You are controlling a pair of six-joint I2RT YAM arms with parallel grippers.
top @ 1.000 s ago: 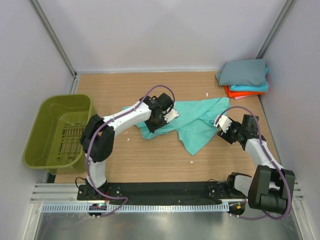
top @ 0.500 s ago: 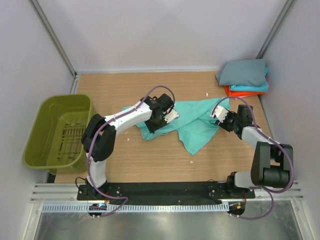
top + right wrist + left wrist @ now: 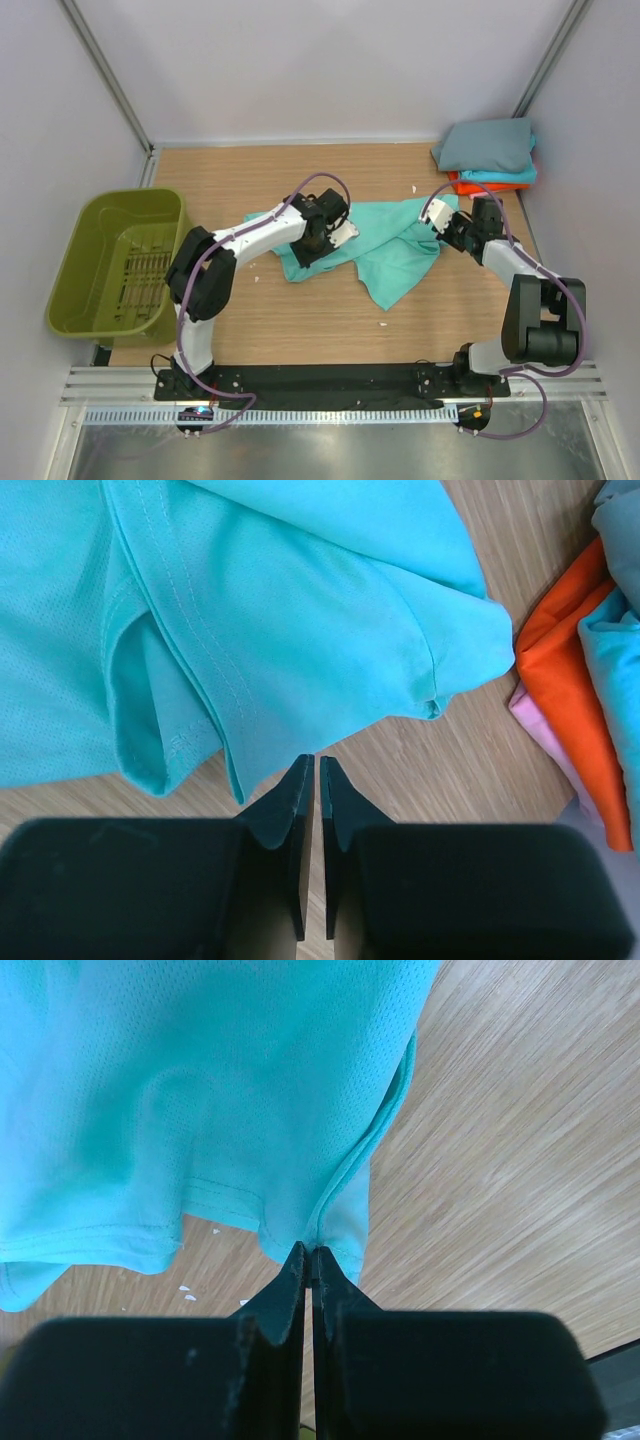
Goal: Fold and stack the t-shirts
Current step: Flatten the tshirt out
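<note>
The mint shirt (image 3: 385, 245) lies in a messy heap in the middle of the table (image 3: 300, 320). It is not folded. One part points toward the near edge and another part reaches toward the far right corner. Up close the cloth has lots of tiny holes, like a net. Its edges have two neat lines of stitching.

The left gripper (image 3: 335, 232) sits on the left part of the shirt. In the left wrist view its jaws are pressed together, and the shirt's hem runs down right into the tips, so it is pinching the shirt.

The right gripper (image 3: 440, 215) is at the shirt's right edge. In the right wrist view its jaws are almost together with just a thin gap. Nothing is between them. The tips are just beside the hem, over bare wood.

In the far right corner there is a pile of folded shirts. The grey shirt (image 3: 487, 145) is on top, the blue shirt (image 3: 500, 176) is under it, and the orange shirt (image 3: 480, 187) is lower. A bit of pink cloth (image 3: 540, 720) peeks out under the orange one.

A green basket (image 3: 110, 262) stands off the left side of the table.
</note>
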